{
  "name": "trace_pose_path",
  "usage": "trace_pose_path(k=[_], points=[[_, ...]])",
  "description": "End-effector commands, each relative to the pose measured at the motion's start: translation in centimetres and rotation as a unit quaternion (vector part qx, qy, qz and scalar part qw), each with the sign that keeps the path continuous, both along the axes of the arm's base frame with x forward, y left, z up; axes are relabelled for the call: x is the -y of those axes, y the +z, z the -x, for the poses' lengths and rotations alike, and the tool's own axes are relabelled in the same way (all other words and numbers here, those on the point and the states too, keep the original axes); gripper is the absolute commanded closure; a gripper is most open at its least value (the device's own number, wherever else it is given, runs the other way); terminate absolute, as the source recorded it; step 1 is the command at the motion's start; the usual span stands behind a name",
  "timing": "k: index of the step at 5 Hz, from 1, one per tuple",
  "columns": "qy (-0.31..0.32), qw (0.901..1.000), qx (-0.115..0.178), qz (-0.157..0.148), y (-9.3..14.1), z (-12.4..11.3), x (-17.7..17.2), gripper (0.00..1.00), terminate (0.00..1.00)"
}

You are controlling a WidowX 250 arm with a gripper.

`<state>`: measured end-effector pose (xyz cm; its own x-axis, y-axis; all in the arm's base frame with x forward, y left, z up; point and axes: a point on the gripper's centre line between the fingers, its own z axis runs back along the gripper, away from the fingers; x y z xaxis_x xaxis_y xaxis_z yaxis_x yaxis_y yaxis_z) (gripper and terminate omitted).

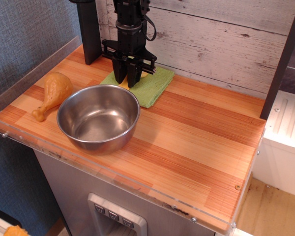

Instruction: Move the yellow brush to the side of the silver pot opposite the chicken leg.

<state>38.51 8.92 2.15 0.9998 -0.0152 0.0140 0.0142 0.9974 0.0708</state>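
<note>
The black fingers (126, 78) are clamped on the small yellow plastic brush (143, 74), which peeks out beside them, just behind the shiny steel pot (98, 118).

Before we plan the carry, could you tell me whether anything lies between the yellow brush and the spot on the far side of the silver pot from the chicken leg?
Nothing visible does. The gripper has closed on the yellow brush over the green cloth. The chicken leg lies left of the silver pot; the bare wood right of the pot holds nothing.
</note>
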Motion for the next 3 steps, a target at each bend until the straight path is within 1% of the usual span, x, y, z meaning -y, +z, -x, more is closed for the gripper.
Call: trace_pose_path(k=[1,2,3], points=[[0.000,0.9979,0.062,0.016,4.9,-0.4,-0.5,1.00,0.00],[-0.005,0.9951,0.094,0.029,7.4,0.2,-0.3,1.00,0.00],[-0.015,0.9943,0.100,0.034,7.8,0.6,0.4,1.00,0.00]])
